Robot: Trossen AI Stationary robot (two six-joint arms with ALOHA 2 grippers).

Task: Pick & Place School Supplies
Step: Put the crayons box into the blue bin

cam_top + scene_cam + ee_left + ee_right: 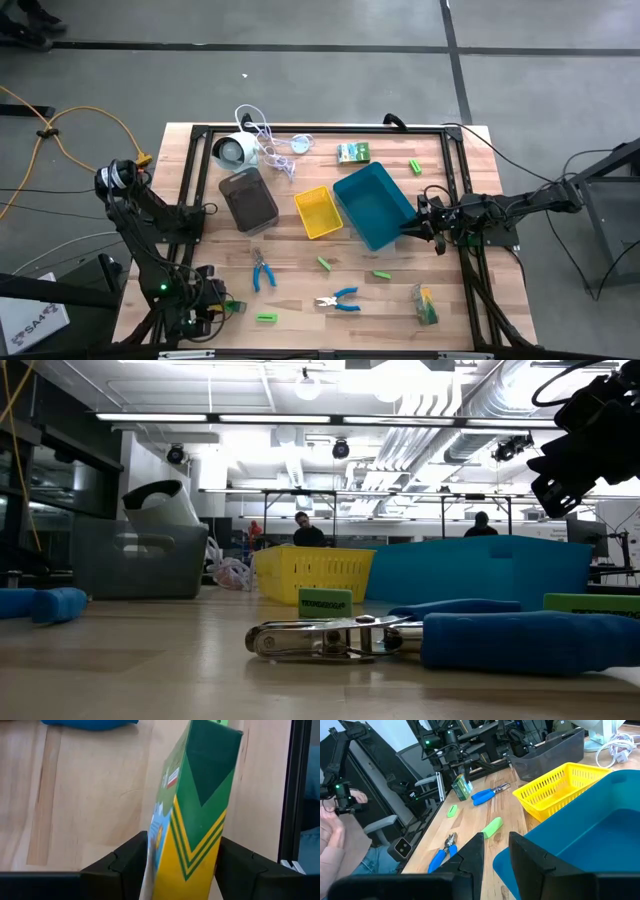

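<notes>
My left gripper (182, 851) is shut on a green and yellow printed box (200, 795) near the table's near left corner (228, 305); the right wrist view shows that box tilted (461, 787). My right gripper (495, 847) is open and hovers over the right rim of the blue tray (375, 205), raised above it in the low view (570, 455). Two blue-handled pliers (262, 270) (340, 298) lie flat on the wood. Bright-green blocks lie loose (324, 263) (381, 274) (265, 318). A green box (353, 152) sits near the far edge, a yellow-green pack (425, 305) near the near right. My left gripper pinches the green and yellow box between its two fingers (132, 857), one on each broad face, at the yellow striped end (192, 865). The fingers come steeply down from the table's left. The box sticks out ahead of them, tilted; whether its far end rests on the table is hidden.
A grey tray (248, 198), a yellow tray (318, 212) and the blue tray stand side by side mid-table. A white round device with its cord (238, 150) sits at the far left. Another green block (415, 166) lies far right. A black frame edges the table.
</notes>
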